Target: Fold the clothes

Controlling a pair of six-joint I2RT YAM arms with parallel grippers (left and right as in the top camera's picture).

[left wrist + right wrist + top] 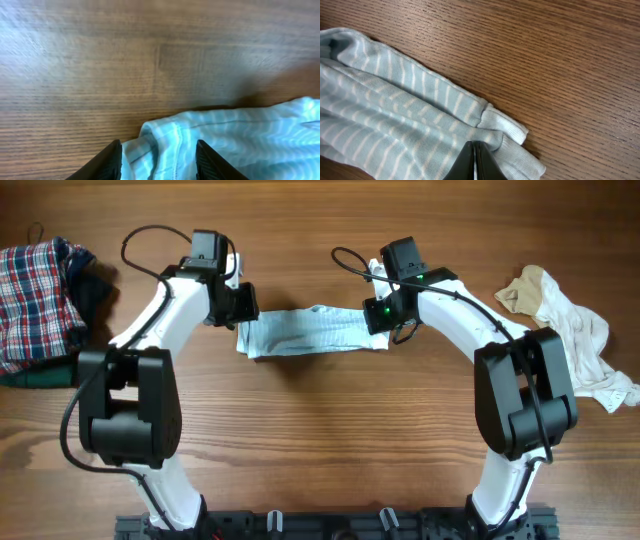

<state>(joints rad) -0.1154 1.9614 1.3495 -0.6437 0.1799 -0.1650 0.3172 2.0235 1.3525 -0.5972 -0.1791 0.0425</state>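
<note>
Currently mid-fold, seemingly: right gripper (475, 159) pinches striped garment (310, 332) at right end, left gripper (157, 161) spread astride left end, probably must close next.

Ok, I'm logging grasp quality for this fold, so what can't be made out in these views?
Overhead: the right end of the striped garment is partly hidden under the right pincer.
Left wrist: blurred, and the bottom edge cuts off the open fingers, so contact with the cloth is unclear.
Overhead: the plaid pile is cut by the left edge and covers most of a dark green item.
</note>
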